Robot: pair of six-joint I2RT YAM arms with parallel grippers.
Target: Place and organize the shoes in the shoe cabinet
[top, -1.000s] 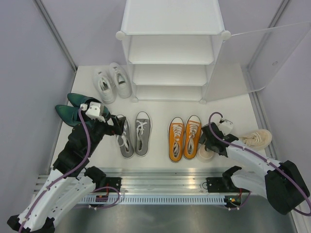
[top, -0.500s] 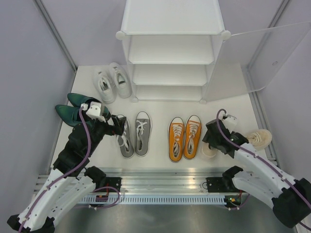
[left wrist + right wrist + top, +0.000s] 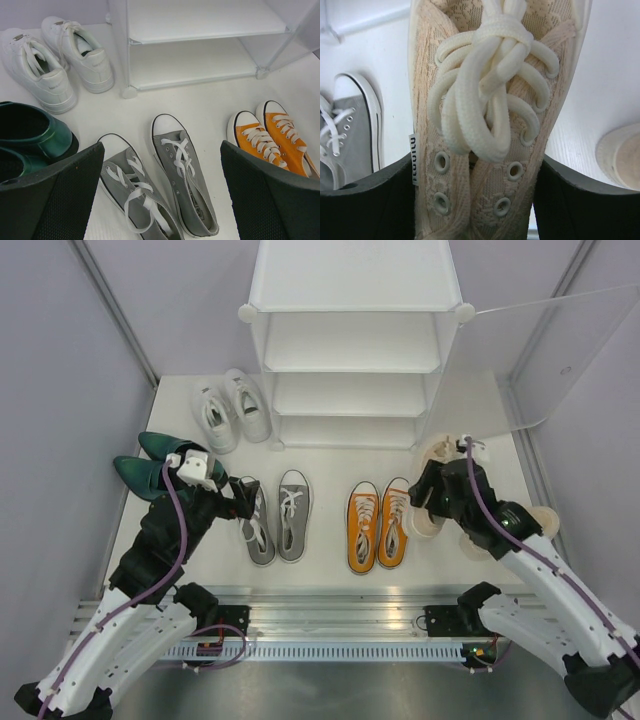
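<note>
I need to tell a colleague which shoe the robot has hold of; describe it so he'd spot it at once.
Find the tall white shoe cabinet at the back, then look just off its front right corner, where the right gripper clamps one cream shoe. Unlike the orange pair beside it, it is pale lacy fabric with thick cream laces.

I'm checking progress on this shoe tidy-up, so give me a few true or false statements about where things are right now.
1. The shoe cabinet has no shoes on its visible shelves. True.
2. The right gripper grips an orange shoe. False: it is closed on a cream shoe.
3. The left gripper is open above the grey shoes. True.
4. The white sneakers stand right of the cabinet. False: they stand at its left.
</note>
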